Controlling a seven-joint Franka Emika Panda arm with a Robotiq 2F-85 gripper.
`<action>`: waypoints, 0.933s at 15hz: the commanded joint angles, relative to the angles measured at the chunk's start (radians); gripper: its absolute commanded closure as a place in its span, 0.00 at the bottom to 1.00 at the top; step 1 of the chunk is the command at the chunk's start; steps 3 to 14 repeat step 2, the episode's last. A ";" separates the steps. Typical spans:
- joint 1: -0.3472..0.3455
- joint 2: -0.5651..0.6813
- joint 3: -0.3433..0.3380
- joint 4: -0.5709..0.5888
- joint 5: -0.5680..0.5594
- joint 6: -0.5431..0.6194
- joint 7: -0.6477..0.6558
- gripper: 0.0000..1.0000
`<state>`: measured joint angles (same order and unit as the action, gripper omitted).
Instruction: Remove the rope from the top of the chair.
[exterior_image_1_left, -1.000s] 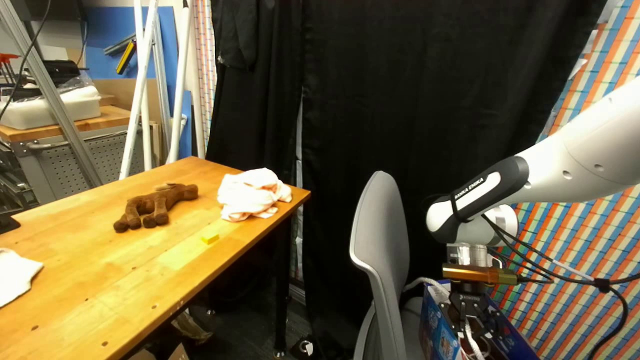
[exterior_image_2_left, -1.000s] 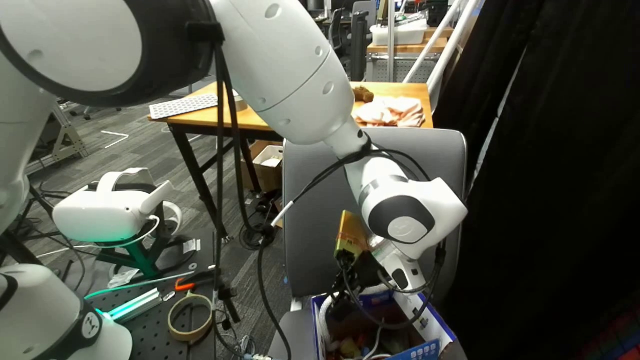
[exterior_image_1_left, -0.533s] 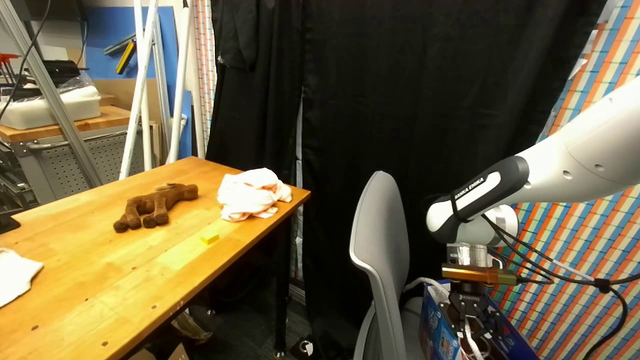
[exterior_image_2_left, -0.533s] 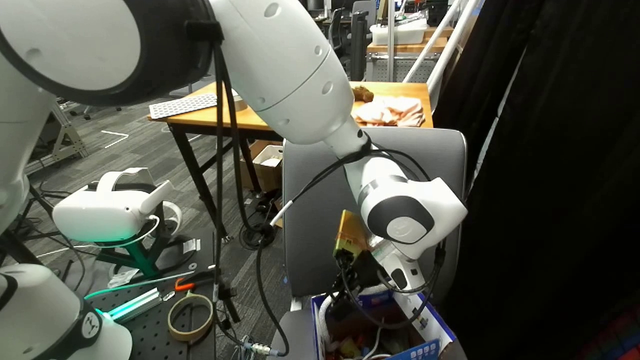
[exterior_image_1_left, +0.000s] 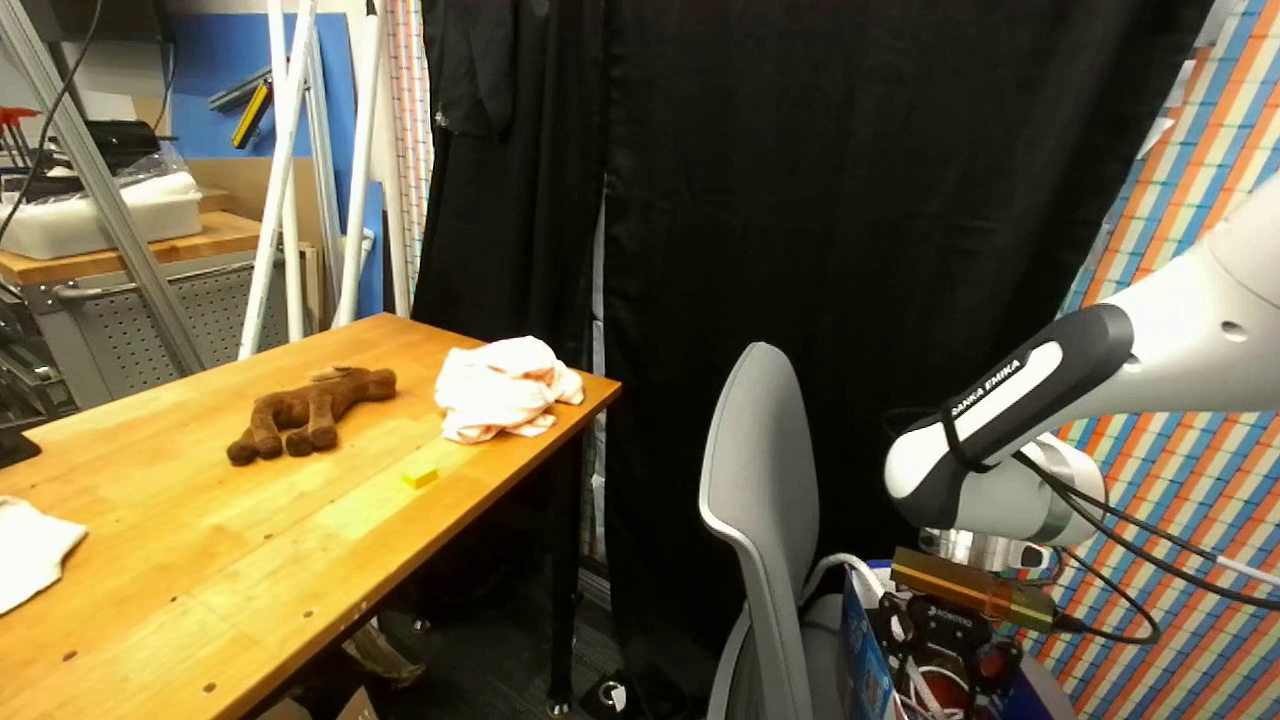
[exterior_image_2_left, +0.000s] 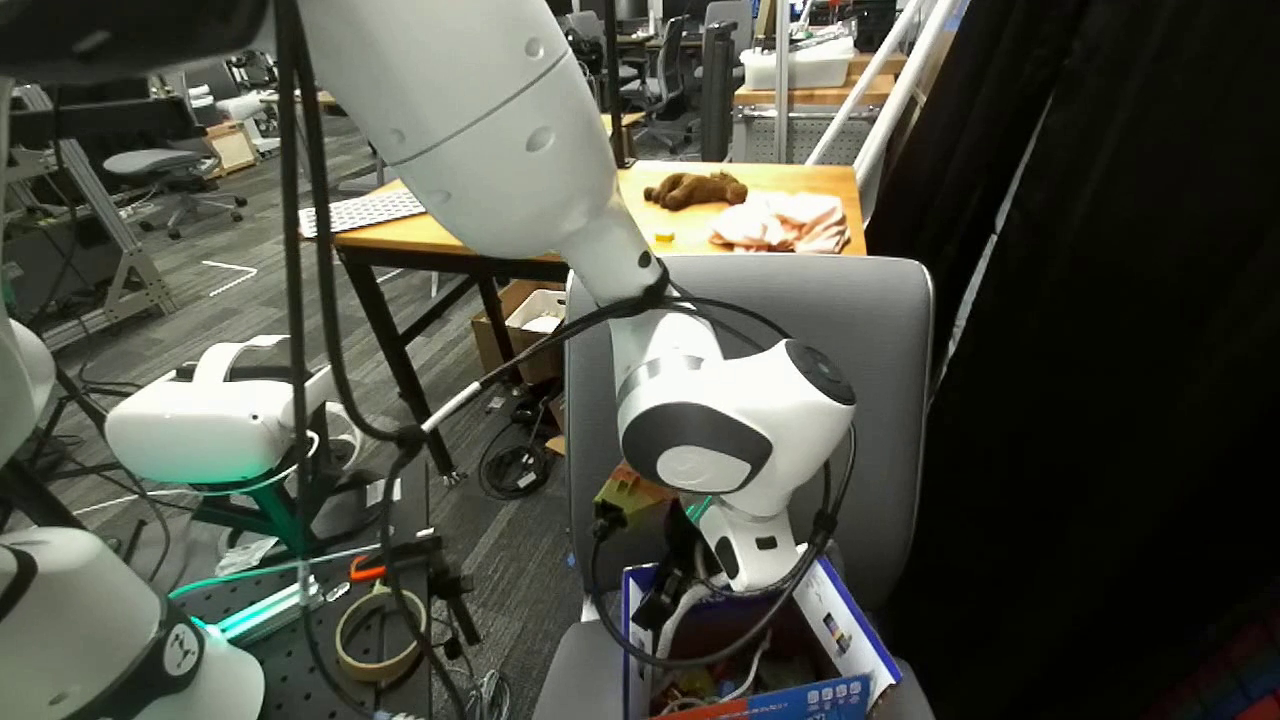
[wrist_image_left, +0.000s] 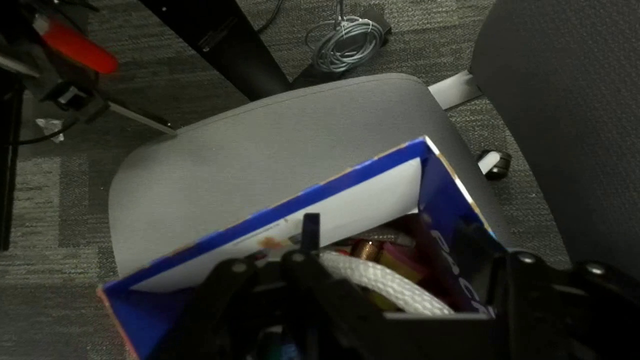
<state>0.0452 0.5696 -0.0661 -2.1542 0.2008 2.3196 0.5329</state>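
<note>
White braided rope (wrist_image_left: 385, 282) lying in a blue-and-white cardboard box (wrist_image_left: 320, 195), jaws spread wide

The open-topped box is resting on the seat of a grey fabric chair (wrist_image_left: 280, 150). The rope is running through it, and in an exterior view a length is arching over the rim, beside the chair's back. Next to the rope I am seeing a shiny copper-coloured cylinder (wrist_image_left: 367, 249) and a pink-and-yellow item (wrist_image_left: 400, 260). My jaws are standing far apart at the box, the rope showing between them in the wrist view; whether it is touching either, I cannot tell. Below the wooden worktop (exterior_image_2_left: 810, 178), a white tub (exterior_image_2_left: 535, 310) is sitting at the top of a brown cardboard carton (exterior_image_2_left: 540, 360). Against half a second ago, the gold bar-shaped housing (exterior_image_1_left: 970, 590) on the wrist is slanting where it was level, and the white robot arm (exterior_image_2_left: 500, 130) is now leaving a yellow block (exterior_image_2_left: 664, 237) visible on the worktop.
</note>
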 joint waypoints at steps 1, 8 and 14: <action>0.008 -0.013 -0.008 -0.014 0.007 0.005 -0.001 0.26; 0.008 -0.022 -0.008 -0.024 0.007 0.010 0.002 0.26; 0.008 -0.022 -0.008 -0.024 0.007 0.010 0.002 0.26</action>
